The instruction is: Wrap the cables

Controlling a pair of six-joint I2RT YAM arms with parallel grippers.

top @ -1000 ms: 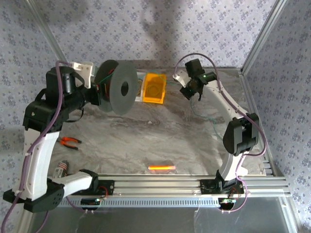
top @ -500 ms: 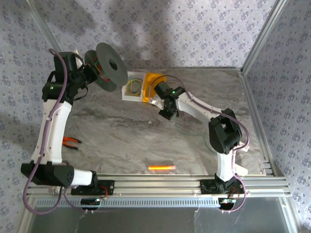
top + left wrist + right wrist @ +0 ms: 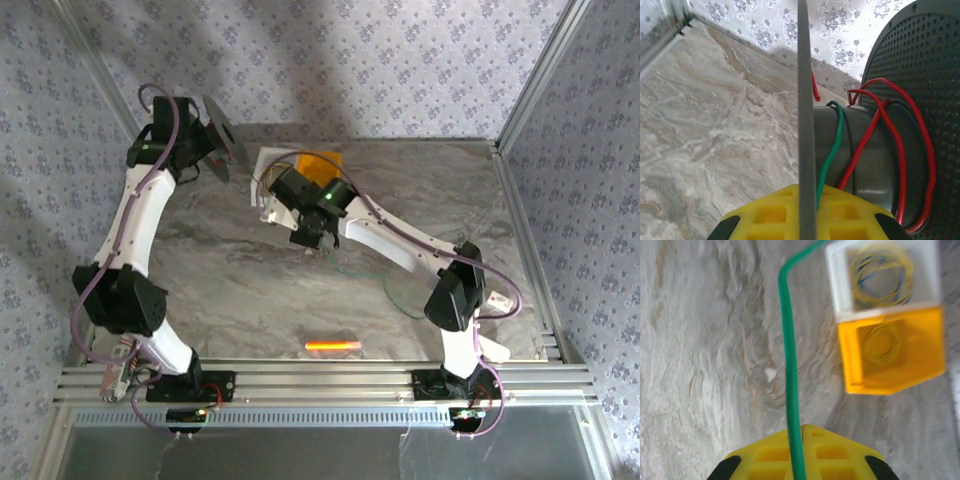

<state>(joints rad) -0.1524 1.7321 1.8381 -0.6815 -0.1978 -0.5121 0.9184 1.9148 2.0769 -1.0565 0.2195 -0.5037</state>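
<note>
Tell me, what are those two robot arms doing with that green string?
They are winding wire onto a reel. The left arm's fingers pinch the rim of a dark spool, held up near the table's back left corner, with red wire and green wire looped round its core. The right arm's fingers grip the thin green wire above the table, near a white box and a yellow box. More green wire lies loose on the table.
</note>
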